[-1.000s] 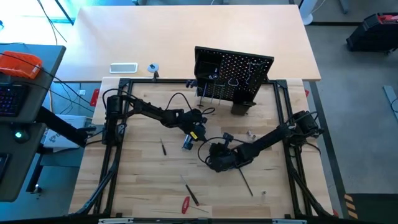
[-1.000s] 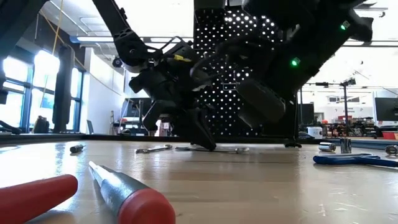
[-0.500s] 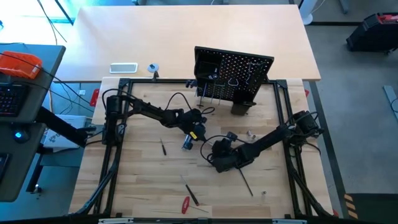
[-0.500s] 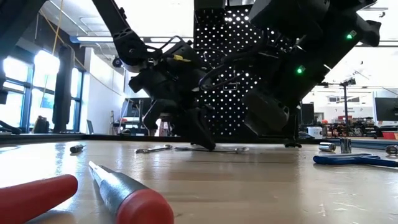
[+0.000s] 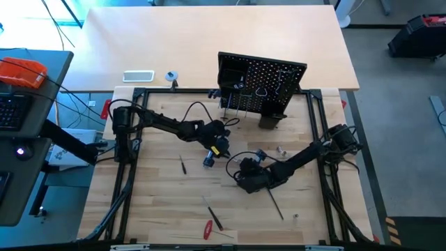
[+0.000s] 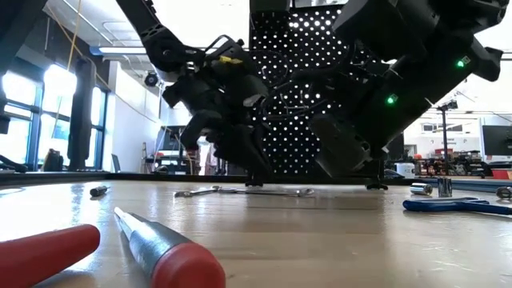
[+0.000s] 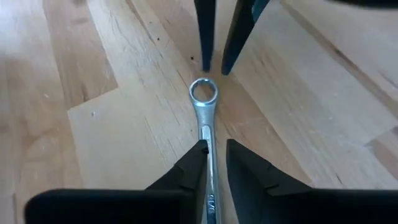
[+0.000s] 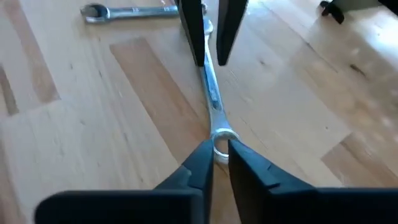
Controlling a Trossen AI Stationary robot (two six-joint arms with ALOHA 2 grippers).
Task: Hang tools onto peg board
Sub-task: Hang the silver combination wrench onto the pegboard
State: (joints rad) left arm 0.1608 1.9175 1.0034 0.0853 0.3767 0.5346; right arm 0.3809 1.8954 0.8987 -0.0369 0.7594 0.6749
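Both arms are down over the middle of the wooden counter (image 5: 160, 202), meeting at one tool: a silver wrench (image 7: 206, 127) lying flat on the boards. The left end effector (image 7: 214, 144) is over the shaft. Its fingers are only narrowly parted and straddle the metal, with the shaft close against one finger and a sliver of wood showing on the other side, so that is no pinch. Coming from the opposite end, the right end effector (image 8: 217, 144) has its fingers slightly parted just above the wrench's ring end, not touching it.

The two sets of dark fingers face each other along the tool's length, left on the shaft and right over the ring. In the low view the wrench lies level on the counter beneath both wrists.

A second wrench (image 8: 130, 10) lies just beyond, untouched. The peg board (image 5: 261, 87) stands upright at the far edge of the counter, well apart from the action, with a few things already on its hooks. Down at the near edge a red-handled screwdriver (image 5: 208, 229) lies beside another red-handled tool.
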